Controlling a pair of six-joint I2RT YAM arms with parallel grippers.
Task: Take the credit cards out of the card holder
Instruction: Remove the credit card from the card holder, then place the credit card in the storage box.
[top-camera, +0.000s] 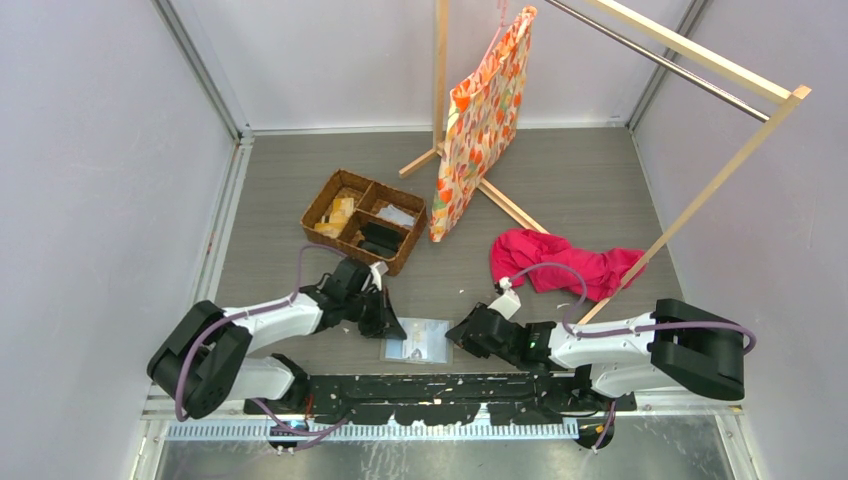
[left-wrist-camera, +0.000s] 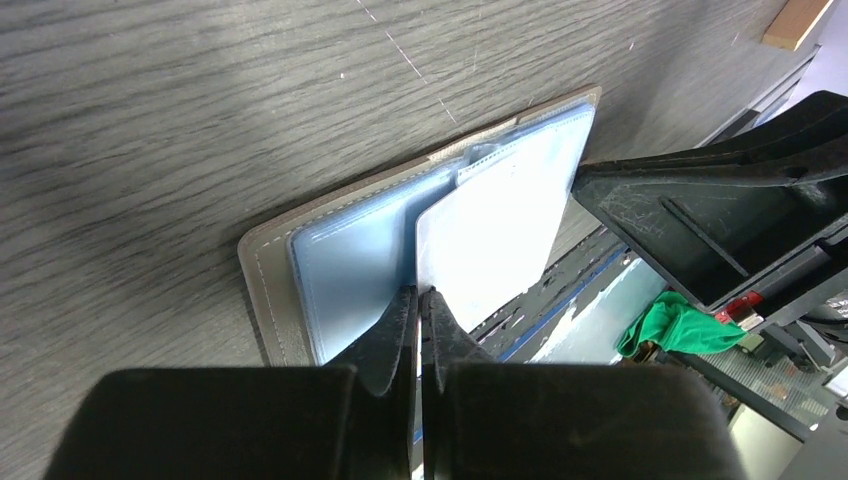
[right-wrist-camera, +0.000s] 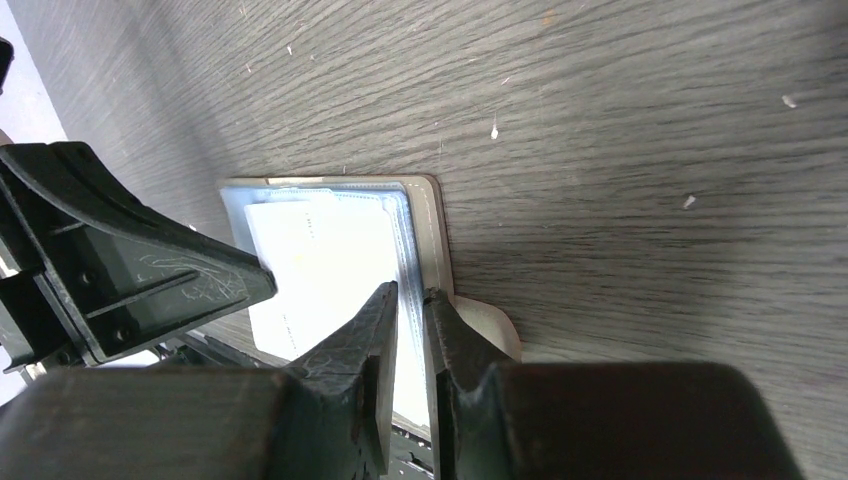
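Now the credit card (left-wrist-camera: 490, 240) should slide out toward the left edge of the table (top-camera: 300, 170).
The left end effector (left-wrist-camera: 418, 295) pinches it tight; the right end effector (right-wrist-camera: 410, 298), nearly closed, grips the card holder (left-wrist-camera: 330, 260) by its right side.

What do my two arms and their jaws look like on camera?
Both the left arm and right arm have white links between bulky black joints, each trailed by a looping purple cable. The jaws are black, tapered plastic with fine scratches. A small green light shows on the right arm.
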